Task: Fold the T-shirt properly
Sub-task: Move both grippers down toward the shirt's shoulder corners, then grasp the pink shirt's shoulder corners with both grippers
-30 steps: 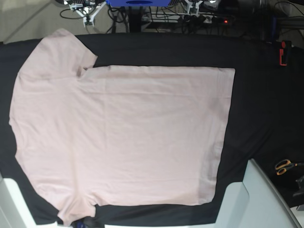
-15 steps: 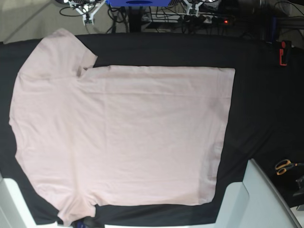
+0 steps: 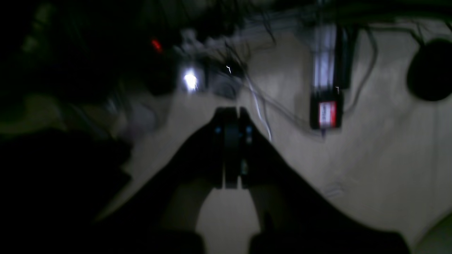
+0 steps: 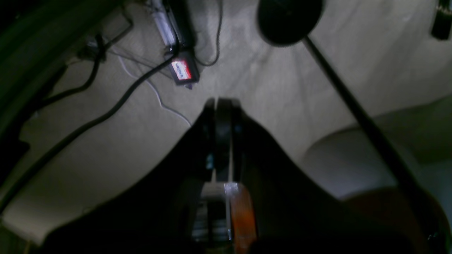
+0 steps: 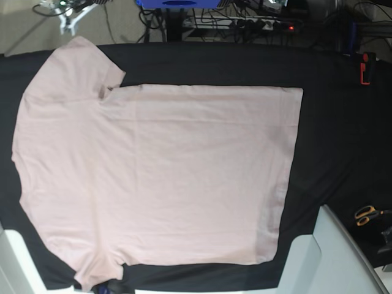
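Note:
The pale pink T-shirt [image 5: 153,177] lies spread flat on the black table cloth [image 5: 337,135], with its shoulders and sleeves to the left and its hem to the right. One sleeve [image 5: 79,61] points to the far edge, the other [image 5: 98,269] to the near edge. My left gripper [image 3: 231,113] is shut and empty, off the table, facing the floor and cables; its view is blurred. My right gripper [image 4: 220,104] is also shut and empty over the floor. The shirt shows in neither wrist view. A white part of an arm [image 5: 66,15] shows beyond the table's far left edge.
Orange-handled scissors [image 5: 366,214] lie at the right of the cloth and a red and black tool [image 5: 365,67] sits at the far right. White arm bases [image 5: 337,257] stand at the near edge. Cables and a power strip [image 5: 269,24] lie behind the table.
The white arm part beyond the table's far left edge has moved left. The T-shirt has not moved.

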Controlling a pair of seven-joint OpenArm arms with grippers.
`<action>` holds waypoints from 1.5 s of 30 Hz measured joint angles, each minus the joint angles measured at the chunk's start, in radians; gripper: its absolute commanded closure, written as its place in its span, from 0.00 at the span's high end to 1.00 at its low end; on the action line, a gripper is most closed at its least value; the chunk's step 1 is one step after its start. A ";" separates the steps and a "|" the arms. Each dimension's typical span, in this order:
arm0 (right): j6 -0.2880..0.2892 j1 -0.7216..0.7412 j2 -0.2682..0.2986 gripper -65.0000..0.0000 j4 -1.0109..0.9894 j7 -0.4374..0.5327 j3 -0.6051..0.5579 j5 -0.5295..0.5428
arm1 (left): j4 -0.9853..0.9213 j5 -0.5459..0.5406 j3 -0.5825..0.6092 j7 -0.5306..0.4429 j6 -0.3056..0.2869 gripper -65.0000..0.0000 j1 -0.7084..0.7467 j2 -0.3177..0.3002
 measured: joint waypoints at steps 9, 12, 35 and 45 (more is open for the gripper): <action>-0.003 -0.103 -0.001 0.00 0.377 -0.121 0.160 -0.008 | 0.396 0.000 -0.152 0.031 -0.003 0.00 0.190 0.003; 0.008 -0.104 -0.030 0.00 0.532 -0.173 0.193 0.007 | 0.564 0.000 -0.204 0.008 -0.003 0.00 0.222 0.001; 0.552 0.209 0.085 0.75 0.212 -0.351 0.620 0.530 | 0.906 -0.390 -0.698 0.342 -0.544 0.14 0.071 0.019; 0.555 0.242 0.138 0.75 0.037 -0.335 0.599 0.633 | 0.762 -0.389 -0.817 0.346 -0.685 0.14 0.003 0.019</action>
